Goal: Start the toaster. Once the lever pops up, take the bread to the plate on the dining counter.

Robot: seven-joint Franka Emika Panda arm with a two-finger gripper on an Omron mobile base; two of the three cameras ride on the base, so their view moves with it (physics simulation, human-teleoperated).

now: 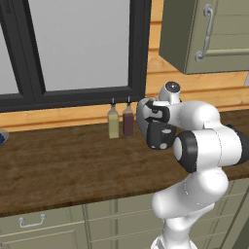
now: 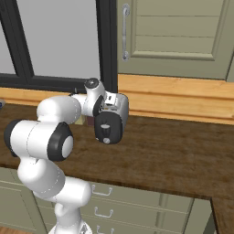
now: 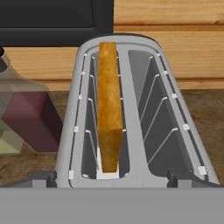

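Bread (image 3: 108,109) stands browned in the toaster's (image 3: 131,166) left slot. Gripper hovers above; jaw state indeterminate. Next: descend, pinch slice, lift straight.

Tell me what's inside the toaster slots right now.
In the hand view, the toaster holds one bread slice standing on edge in its left slot, its top edge browned. The right slot shows just wire guides. The slice's lower part is hidden inside the slot.

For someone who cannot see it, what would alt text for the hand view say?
Looking down into a silver toaster with two slots: a golden-brown slice of bread stands on edge in the left slot, the right slot empty. Two bottles stand to its left on a dark wood counter.
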